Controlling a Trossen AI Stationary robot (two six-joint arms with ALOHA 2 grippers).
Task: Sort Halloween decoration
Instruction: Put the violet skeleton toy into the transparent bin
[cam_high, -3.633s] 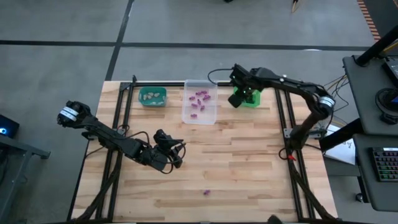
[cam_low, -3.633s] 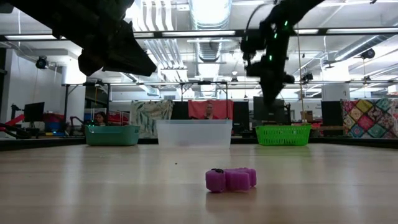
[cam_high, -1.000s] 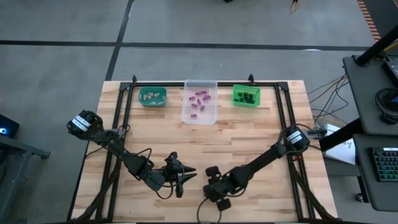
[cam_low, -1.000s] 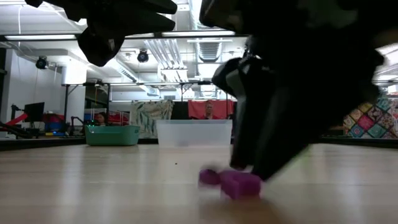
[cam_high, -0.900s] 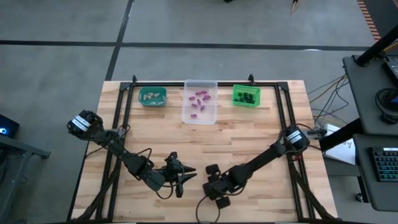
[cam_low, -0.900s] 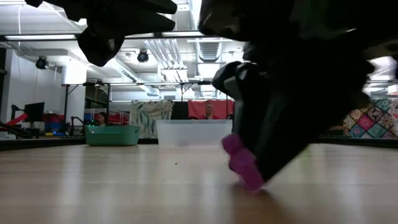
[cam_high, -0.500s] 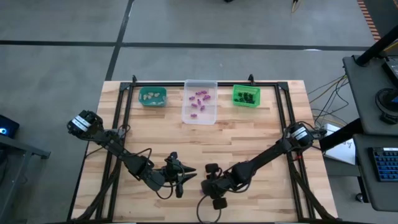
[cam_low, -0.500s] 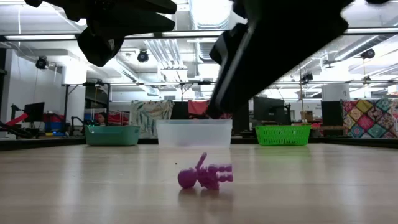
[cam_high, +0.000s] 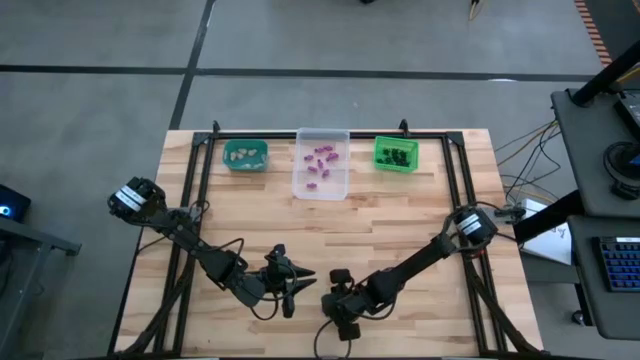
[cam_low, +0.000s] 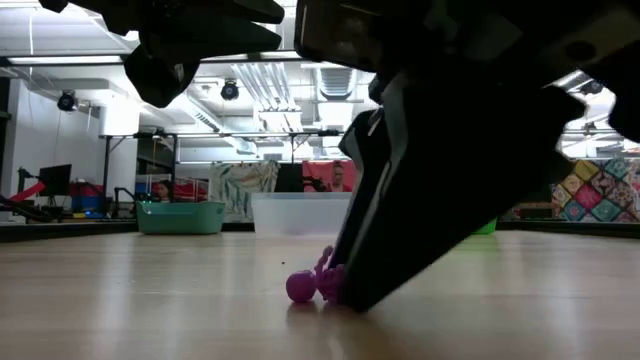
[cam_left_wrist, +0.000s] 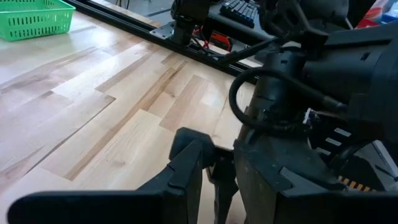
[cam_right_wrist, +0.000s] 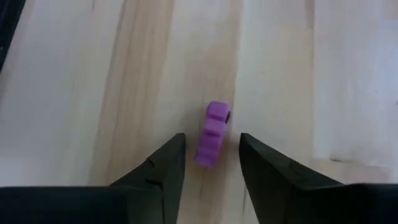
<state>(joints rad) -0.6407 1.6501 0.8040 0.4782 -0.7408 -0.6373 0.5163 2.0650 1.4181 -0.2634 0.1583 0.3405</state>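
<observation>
Tipped over since a moment ago, the purple trinket (cam_right_wrist: 213, 134) lies on the table (cam_high: 400, 230) near its front edge. Probably light, hard and slippery; grip its narrow sides. The right gripper (cam_right_wrist: 211, 163) straddles it, fingers apart. The left gripper (cam_high: 292, 284) waits nearby, fingers slightly parted.

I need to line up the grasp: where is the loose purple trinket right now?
The purple trinket lies on the bare wood at the table's near edge, between the right pincer's open fingers, right of the left pincer.
</observation>
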